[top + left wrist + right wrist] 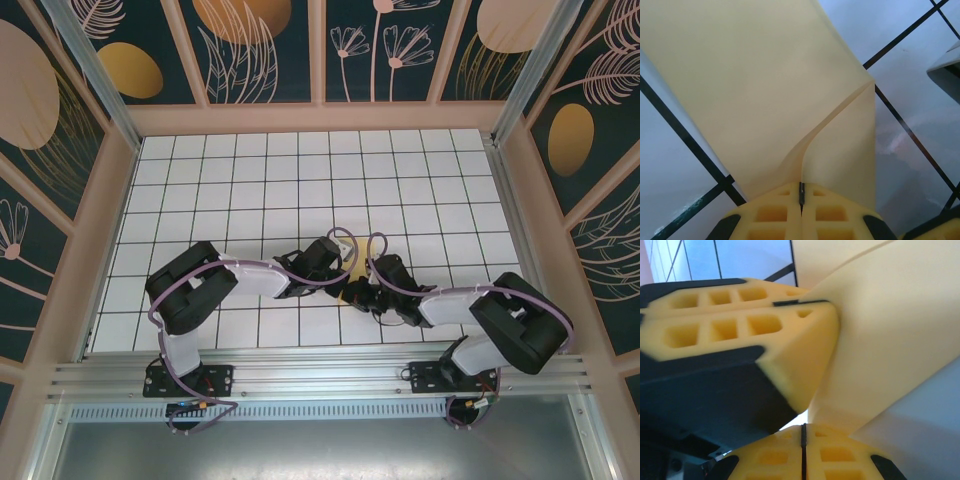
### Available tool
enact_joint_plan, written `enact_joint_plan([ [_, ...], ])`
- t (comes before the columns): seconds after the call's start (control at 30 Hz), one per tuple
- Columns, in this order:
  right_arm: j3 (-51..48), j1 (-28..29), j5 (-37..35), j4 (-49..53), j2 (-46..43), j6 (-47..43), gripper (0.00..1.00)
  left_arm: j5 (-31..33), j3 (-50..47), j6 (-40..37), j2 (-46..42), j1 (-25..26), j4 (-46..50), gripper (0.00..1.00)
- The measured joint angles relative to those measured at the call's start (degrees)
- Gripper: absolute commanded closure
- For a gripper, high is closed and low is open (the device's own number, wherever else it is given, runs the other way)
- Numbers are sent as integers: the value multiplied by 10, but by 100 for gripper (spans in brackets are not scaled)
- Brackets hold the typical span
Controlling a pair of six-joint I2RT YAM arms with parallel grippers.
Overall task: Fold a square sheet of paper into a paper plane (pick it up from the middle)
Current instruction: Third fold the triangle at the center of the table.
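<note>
The pale-yellow sheet of paper [755, 85] stands bent along a curved crease that runs down into my left gripper [801, 194], which is shut on it. In the right wrist view the same paper [890, 340] spreads up to the right, and its lower corner sits in my right gripper [803, 435], also shut on it. The left gripper's yellow fingers [740, 325] clamp the paper just above. From the top view both grippers [340, 275] [362, 294] meet over the table's near middle, with a sliver of paper [349, 291] between them. Whether the paper has a paper plane's shape is hidden.
The white grid table [300, 180] stretches away behind the arms, walled by a pink frame [315, 118] with patterned panels. A metal rail [320, 372] at the near edge carries both arm bases.
</note>
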State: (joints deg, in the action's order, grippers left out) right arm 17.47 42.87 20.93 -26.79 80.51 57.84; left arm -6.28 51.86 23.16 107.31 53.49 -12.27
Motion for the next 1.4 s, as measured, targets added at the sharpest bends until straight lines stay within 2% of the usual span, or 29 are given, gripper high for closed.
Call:
enact_joint_plan([
  [0.3,3,20,-13,-9,30,16,92,-4,0,0,1,-1,0,100],
  [0.47,20,25,-21,24,32,22,93,-6,0,0,1,-2,-1,100],
  [0.7,34,50,-68,58,19,21,91,-8,0,0,1,-6,-1,100],
  [1.07,47,52,-76,54,38,23,91,-3,-1,-2,1,-11,-1,100],
  [1.23,48,53,-90,82,18,12,90,1,-1,1,0,-10,-1,100],
  [1.4,43,32,-102,122,-40,-4,88,7,-1,7,-1,-7,0,100],
])
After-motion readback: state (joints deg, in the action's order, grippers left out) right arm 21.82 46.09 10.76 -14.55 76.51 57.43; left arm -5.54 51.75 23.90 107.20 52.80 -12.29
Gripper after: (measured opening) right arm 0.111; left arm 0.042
